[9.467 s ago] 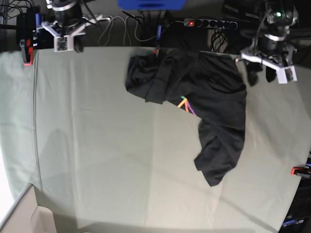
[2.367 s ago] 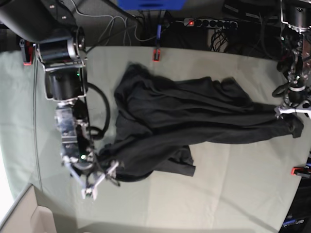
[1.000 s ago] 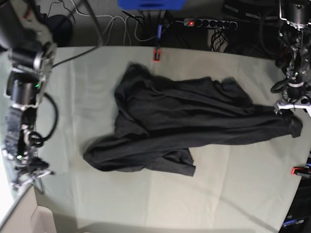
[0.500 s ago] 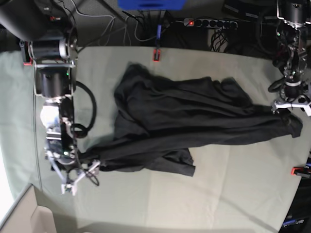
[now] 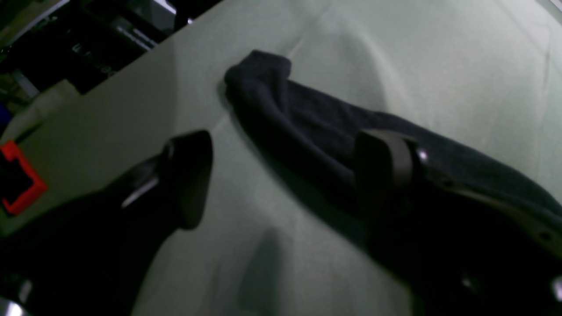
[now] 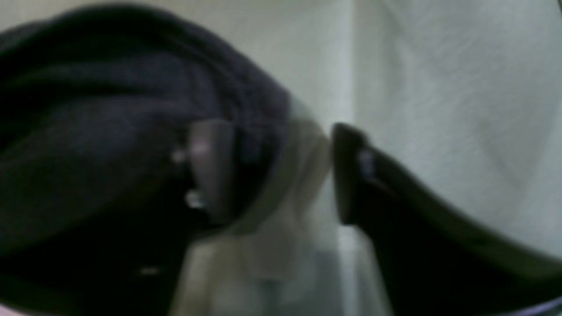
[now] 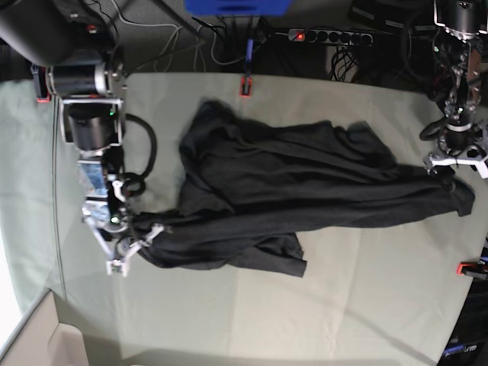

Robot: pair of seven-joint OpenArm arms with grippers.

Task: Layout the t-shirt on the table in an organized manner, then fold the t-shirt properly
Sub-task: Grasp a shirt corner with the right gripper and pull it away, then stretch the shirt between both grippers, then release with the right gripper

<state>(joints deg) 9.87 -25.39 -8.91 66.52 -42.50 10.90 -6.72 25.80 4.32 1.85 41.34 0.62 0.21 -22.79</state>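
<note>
bare table [image 7: 320, 313] near side open, t-shirt [image 7: 305, 183] spanning middle

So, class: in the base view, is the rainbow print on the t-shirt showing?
No: the t-shirt lies crumpled on the table, showing only plain dark fabric.

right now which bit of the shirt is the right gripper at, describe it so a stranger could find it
On the table, the t-shirt lies stretched between the arms. Follow its lower fold to the end by the right gripper, whose open jaws straddle the rounded edge. It is the blunt bunched tip furthest from the left gripper.
</note>
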